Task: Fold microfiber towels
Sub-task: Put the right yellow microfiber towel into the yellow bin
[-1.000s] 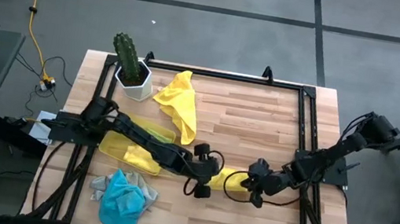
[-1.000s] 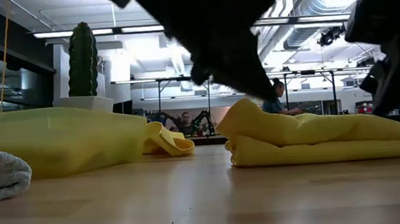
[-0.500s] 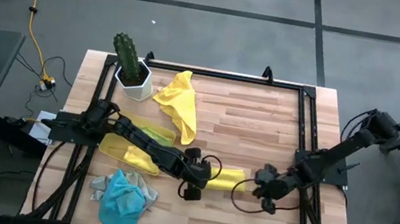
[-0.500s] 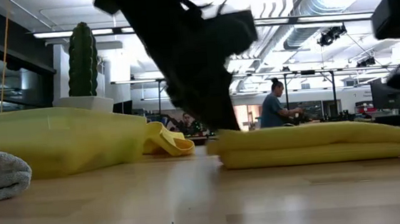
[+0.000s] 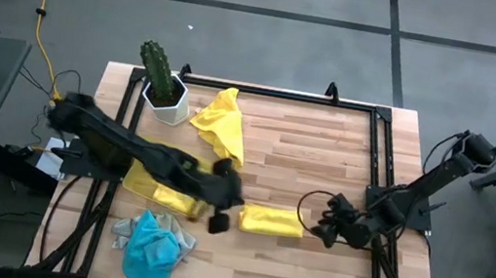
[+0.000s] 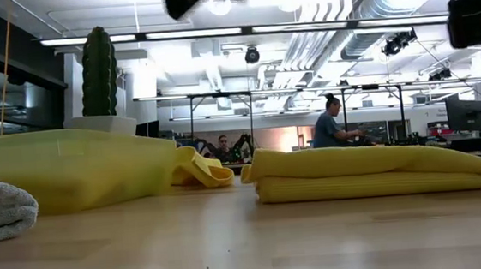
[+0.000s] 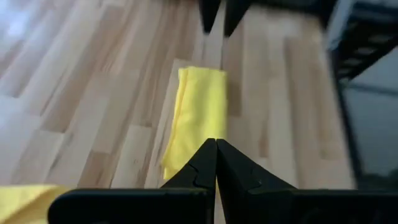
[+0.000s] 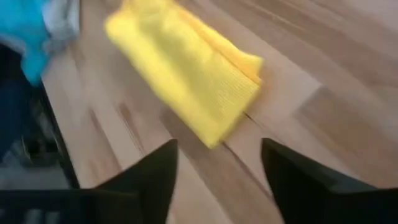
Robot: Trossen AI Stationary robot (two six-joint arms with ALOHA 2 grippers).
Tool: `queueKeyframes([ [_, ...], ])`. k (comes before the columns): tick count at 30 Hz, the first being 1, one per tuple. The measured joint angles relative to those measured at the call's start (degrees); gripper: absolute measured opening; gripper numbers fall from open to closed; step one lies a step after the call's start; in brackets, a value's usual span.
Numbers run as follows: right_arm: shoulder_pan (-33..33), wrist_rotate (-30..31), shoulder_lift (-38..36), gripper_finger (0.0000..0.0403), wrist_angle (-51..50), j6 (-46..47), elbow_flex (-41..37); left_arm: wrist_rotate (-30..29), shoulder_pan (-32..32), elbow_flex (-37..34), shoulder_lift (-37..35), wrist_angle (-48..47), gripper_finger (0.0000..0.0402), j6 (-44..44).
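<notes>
A bright yellow towel (image 5: 270,221) lies folded into a long flat strip on the wooden table, near its front middle. It also shows in the low view (image 6: 372,171) and in both wrist views (image 7: 202,112) (image 8: 186,74). My left gripper (image 5: 230,204) is just left of the strip's left end, raised above the table, shut and empty (image 7: 216,144). My right gripper (image 5: 322,224) is just right of the strip's right end, open and empty (image 8: 219,144). Neither gripper touches the towel.
A translucent yellow tray (image 5: 154,189) lies under my left arm. A turquoise towel (image 5: 153,248) on a grey towel (image 5: 123,229) lies at the front left. A crumpled yellow towel (image 5: 220,125) and a potted cactus (image 5: 160,82) are at the back left. People stand in the room behind.
My left gripper has come away from the folded towel's left end, gone up and drawn back toward the table's left edge. My right gripper has drawn back toward the right edge. The towel's raised left end has dropped, and the strip now lies flat.
</notes>
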Motion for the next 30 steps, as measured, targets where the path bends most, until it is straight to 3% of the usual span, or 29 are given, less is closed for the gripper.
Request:
queueKeyframes([
  [5,-3.1,0.1,4.8,0.0293,4.5,4.4,0.1,3.4,-0.4,-18.8,-13.8,27.9,0.0,-3.8],
  [8,-5.1,-2.1,8.0,0.0301,7.4,5.4,0.1,6.7,-0.4,-31.2,-18.2,51.9,0.0,-8.6],
  [11,-6.8,-3.8,11.6,0.0303,7.3,7.7,0.0,6.2,-0.5,-40.3,-20.5,71.0,0.0,-12.0],
  [15,-8.9,-5.9,17.4,0.0303,13.6,9.7,0.1,2.3,-0.7,-46.8,-23.2,82.7,0.0,-11.6],
  [18,-9.8,-6.2,21.3,0.0303,18.5,10.2,0.4,1.4,-0.3,-48.7,-26.3,81.9,0.0,-9.0],
  [23,-10.7,-6.5,25.8,0.0301,21.1,11.7,3.2,5.6,1.6,-48.4,-32.2,80.6,0.0,-5.7],
  [27,-11.6,-8.7,28.2,0.0281,21.3,11.5,5.8,8.4,4.0,-48.5,-39.3,70.8,0.0,-5.0],
  [30,-12.7,-9.3,30.1,0.0239,19.9,11.8,7.5,8.4,6.1,-48.5,-44.7,59.0,0.0,-5.0],
])
